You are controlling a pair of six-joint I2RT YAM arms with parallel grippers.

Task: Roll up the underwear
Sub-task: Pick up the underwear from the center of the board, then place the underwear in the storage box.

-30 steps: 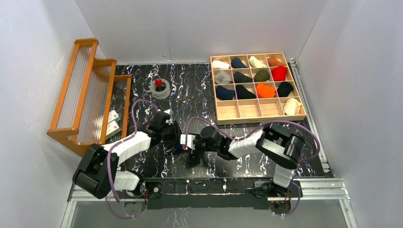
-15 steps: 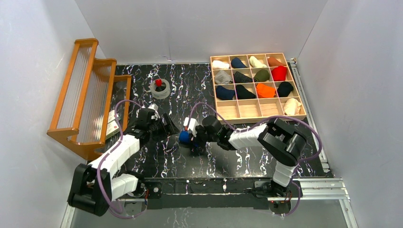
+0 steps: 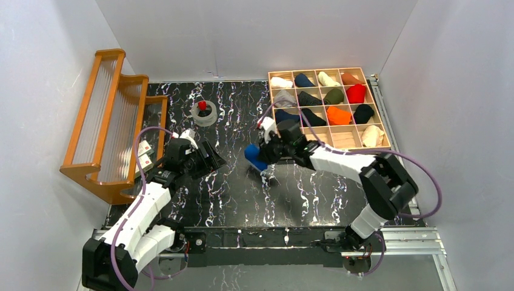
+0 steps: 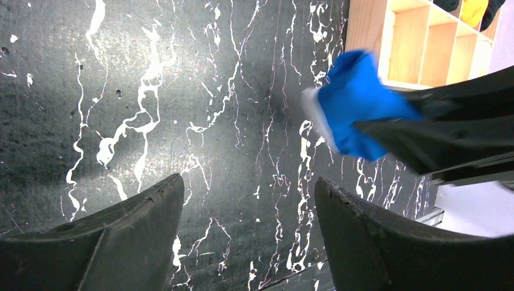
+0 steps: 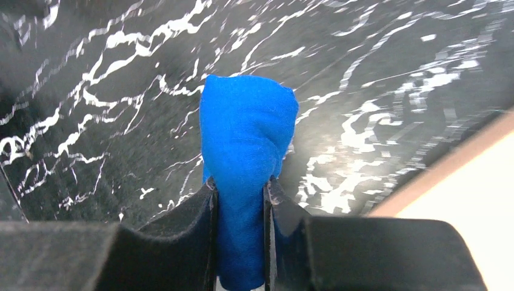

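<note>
Two arms reach out over the black marbled table [image 3: 242, 200] in the overhead view. The right gripper [image 3: 262, 155] is clamped on the blue underwear [image 3: 253, 156], a compact rolled bundle with a white edge. The bundle sits near the middle of the table, just left of the near-left corner of the wooden tray [image 3: 276, 130]. Rolled garments [image 3: 315, 97] in many colours fill most of the tray's compartments. The left gripper [image 3: 209, 159] is well apart from the bundle, on its left, with its jaws spread wide and nothing between them. An orange wooden rack [image 3: 103, 121] stands along the left side, and a tape roll [image 3: 204, 113] lies toward the back.

From the left wrist, the left gripper [image 4: 248, 185] frames only bare table [image 4: 182, 91], its two dark fingers [image 4: 127, 236] set far apart. The blue underwear [image 4: 354, 103] shows at upper right, pinched by the right gripper [image 4: 363, 130], which comes in from the right edge. Part of the wooden tray [image 4: 363, 30] lies behind it.

From the right wrist, the right gripper [image 5: 239, 188] is narrow, its fingers [image 5: 188, 221] pressing both sides of the blue underwear [image 5: 245, 133]. The bundle stands up out of the jaws as a smooth, rounded fold. The table [image 5: 91, 109] lies beyond it, somewhat blurred, and an edge of the wooden tray [image 5: 442, 160] crosses the lower right. Whether the bundle touches the table cannot be told from here.
</note>
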